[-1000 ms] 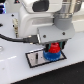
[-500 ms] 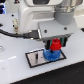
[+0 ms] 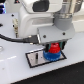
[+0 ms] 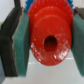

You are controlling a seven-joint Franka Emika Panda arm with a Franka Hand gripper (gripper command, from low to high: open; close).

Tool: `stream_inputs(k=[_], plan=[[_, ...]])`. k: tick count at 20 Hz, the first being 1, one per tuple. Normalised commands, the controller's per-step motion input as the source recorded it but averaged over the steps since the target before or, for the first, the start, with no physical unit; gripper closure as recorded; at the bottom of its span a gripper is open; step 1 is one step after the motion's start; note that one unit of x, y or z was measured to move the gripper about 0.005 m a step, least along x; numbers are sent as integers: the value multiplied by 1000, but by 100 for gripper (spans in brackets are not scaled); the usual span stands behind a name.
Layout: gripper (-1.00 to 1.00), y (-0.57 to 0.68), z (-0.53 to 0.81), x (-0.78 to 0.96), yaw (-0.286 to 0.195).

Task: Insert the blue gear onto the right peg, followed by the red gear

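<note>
Wrist view, nearest: red gear clamped between the two teal pads of the gripper — pads pressed against the toothed rim on opposite sides, dark finger bodies behind them. Hub bore seen as a dark round hole, facing the camera. Pale surface beyond the gear; blue gear teeth visible there, at the top.

Exterior view, nearer ground: white table. Base plate — white, black-bordered — lying flat on it. Blue gear seated low over the plate at the end toward the exterior view's right, only its lower rim visible. Red gear directly above it, close, held in the gripper; contact between the two gears not determinable at this resolution. Right peg hidden behind the gears and fingers; not seen.

Farther back: arm, white housing with light grey wrist block, standing over the plate. Black cable running from the wrist toward the exterior view's left.
</note>
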Motion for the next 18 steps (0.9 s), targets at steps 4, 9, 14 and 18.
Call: stream_inputs(k=[4,9,14,18], plan=[[100,-4,41,152,0],[100,-5,178,286,0],[100,-21,25,67,0],[100,-8,111,50,0]])
